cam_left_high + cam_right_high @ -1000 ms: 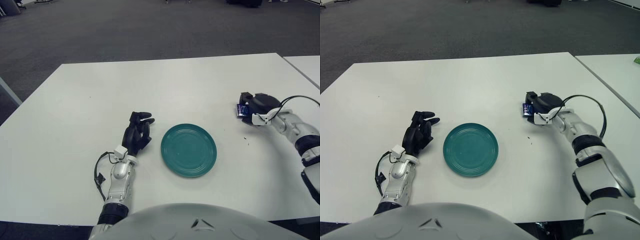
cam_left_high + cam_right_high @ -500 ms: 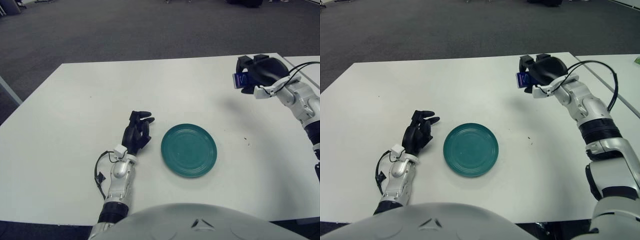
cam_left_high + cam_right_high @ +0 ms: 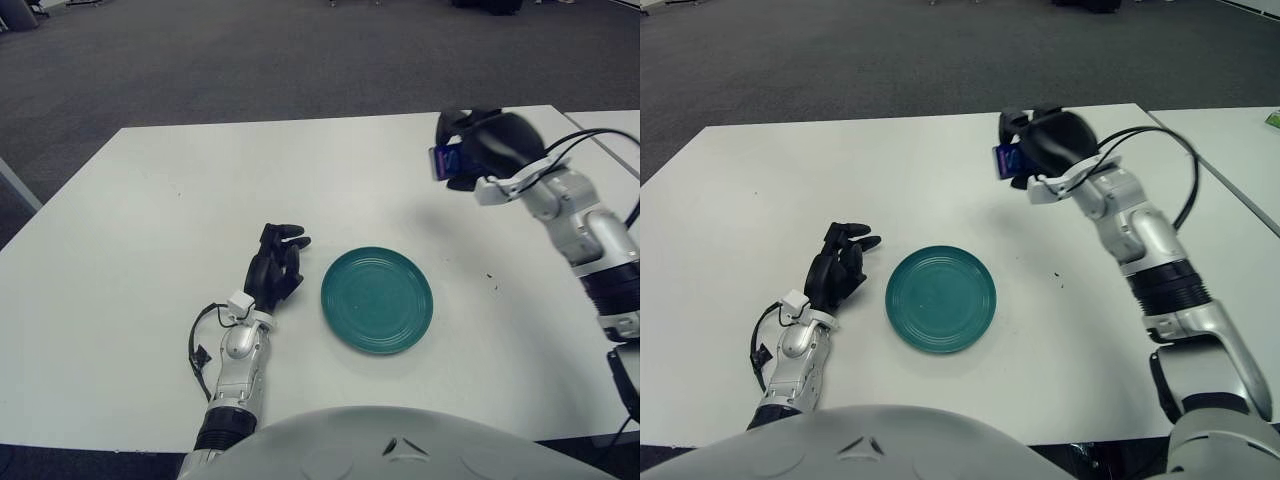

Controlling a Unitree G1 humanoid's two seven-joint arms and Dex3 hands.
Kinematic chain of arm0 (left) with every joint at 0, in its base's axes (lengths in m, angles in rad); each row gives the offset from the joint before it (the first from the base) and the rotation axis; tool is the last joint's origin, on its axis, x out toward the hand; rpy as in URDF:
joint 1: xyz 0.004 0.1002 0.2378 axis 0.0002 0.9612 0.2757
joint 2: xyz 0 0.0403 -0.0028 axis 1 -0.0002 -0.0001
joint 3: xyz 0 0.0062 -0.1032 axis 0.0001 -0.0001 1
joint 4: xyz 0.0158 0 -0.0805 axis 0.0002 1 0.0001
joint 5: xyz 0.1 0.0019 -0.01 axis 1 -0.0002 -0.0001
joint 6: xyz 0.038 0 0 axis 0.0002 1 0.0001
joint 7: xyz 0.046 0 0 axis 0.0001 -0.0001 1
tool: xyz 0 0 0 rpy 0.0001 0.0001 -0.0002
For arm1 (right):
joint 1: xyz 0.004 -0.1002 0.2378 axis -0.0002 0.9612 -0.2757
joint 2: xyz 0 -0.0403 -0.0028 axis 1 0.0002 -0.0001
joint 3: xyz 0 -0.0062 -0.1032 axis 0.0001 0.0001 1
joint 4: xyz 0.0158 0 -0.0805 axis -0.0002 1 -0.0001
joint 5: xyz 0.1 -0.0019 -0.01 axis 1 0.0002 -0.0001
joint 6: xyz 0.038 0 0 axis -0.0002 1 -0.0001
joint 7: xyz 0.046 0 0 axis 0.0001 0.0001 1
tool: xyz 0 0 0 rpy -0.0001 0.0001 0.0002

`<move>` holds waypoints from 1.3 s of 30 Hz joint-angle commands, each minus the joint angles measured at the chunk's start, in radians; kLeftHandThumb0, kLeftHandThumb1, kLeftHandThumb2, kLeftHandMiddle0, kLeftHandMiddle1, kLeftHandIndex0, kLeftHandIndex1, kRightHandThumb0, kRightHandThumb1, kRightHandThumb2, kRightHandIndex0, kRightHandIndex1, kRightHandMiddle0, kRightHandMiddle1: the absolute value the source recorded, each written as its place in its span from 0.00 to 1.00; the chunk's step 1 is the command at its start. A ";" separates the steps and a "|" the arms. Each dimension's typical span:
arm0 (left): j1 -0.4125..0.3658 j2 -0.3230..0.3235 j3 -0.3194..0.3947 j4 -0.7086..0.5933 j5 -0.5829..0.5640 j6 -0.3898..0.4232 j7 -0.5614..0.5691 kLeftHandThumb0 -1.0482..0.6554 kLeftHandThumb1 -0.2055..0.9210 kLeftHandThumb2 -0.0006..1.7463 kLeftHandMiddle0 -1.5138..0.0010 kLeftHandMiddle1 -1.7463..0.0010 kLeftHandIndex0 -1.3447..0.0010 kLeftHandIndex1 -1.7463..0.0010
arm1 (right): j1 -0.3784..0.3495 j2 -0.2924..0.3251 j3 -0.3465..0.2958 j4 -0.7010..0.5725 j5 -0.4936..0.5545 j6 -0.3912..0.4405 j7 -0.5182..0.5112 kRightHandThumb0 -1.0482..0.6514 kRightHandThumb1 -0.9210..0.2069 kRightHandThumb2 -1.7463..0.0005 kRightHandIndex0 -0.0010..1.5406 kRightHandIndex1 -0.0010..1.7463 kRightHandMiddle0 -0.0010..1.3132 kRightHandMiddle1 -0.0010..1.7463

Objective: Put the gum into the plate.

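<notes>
We have the gum pack (image 3: 447, 161) clamped in our right hand (image 3: 478, 148) — fingers curled tight round the small blue packet, which sticks out on the hand's left side, clear of the white table (image 3: 150, 200). We carry it high so that it can pass over the rim of the teal plate (image 3: 377, 300) instead of scraping along the tabletop. The plate lies below the hand and to its left, nearer our body, with nothing in it yet. Our left hand (image 3: 275, 265) shows just left of the plate, fingers loosely bent and holding nothing; it looks to be kept there out of the way.

Against the frame a second back, the right hand has risen off the table at the far right, and since the half-second frame it has swung leftward, toward the plate's side — the pack with it. The plate and the left hand have not moved. We judge the carry roughly halfway: the hand must come nearer and lower before letting go.
</notes>
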 commanded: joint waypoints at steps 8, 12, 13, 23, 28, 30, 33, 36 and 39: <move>0.024 -0.008 0.003 -0.011 -0.009 0.042 0.007 0.17 1.00 0.43 0.89 0.33 0.95 0.10 | 0.076 0.091 0.044 -0.207 -0.044 0.015 0.079 0.35 0.48 0.29 0.72 1.00 0.43 1.00; 0.033 -0.001 -0.002 -0.022 0.032 0.065 0.033 0.17 1.00 0.44 0.88 0.32 0.96 0.10 | 0.095 0.132 0.095 -0.227 -0.099 0.000 0.073 0.35 0.48 0.29 0.73 1.00 0.43 1.00; 0.035 0.000 -0.004 -0.027 0.044 0.071 0.042 0.17 1.00 0.44 0.87 0.31 0.97 0.10 | 0.098 0.140 0.102 -0.228 -0.106 -0.003 0.071 0.35 0.47 0.30 0.73 1.00 0.43 1.00; 0.061 -0.010 -0.013 -0.125 0.141 0.199 0.147 0.21 1.00 0.44 0.83 0.24 0.99 0.04 | 0.129 0.213 0.167 -0.252 -0.141 -0.009 0.112 0.35 0.43 0.33 0.72 1.00 0.40 1.00; 0.064 -0.020 -0.012 -0.149 0.149 0.233 0.181 0.22 1.00 0.44 0.82 0.21 1.00 0.02 | 0.171 0.236 0.197 -0.321 -0.146 0.027 0.206 0.36 0.42 0.34 0.69 1.00 0.39 1.00; 0.066 -0.024 -0.012 -0.156 0.143 0.243 0.187 0.22 1.00 0.44 0.82 0.19 0.99 0.02 | 0.183 0.235 0.198 -0.344 -0.144 0.036 0.239 0.36 0.41 0.34 0.68 1.00 0.39 1.00; 0.070 -0.029 -0.013 -0.166 0.134 0.254 0.193 0.22 1.00 0.45 0.83 0.18 0.99 0.03 | 0.206 0.232 0.191 -0.386 -0.142 0.048 0.281 0.36 0.41 0.35 0.67 1.00 0.39 1.00; 0.075 -0.034 -0.015 -0.173 0.130 0.260 0.201 0.22 1.00 0.45 0.83 0.17 0.99 0.07 | 0.221 0.226 0.188 -0.426 -0.139 0.061 0.342 0.36 0.41 0.35 0.67 1.00 0.38 1.00; 0.077 -0.034 -0.018 -0.174 0.130 0.257 0.209 0.22 1.00 0.46 0.84 0.18 0.99 0.10 | 0.224 0.225 0.191 -0.437 -0.135 0.065 0.380 0.36 0.41 0.35 0.67 1.00 0.38 1.00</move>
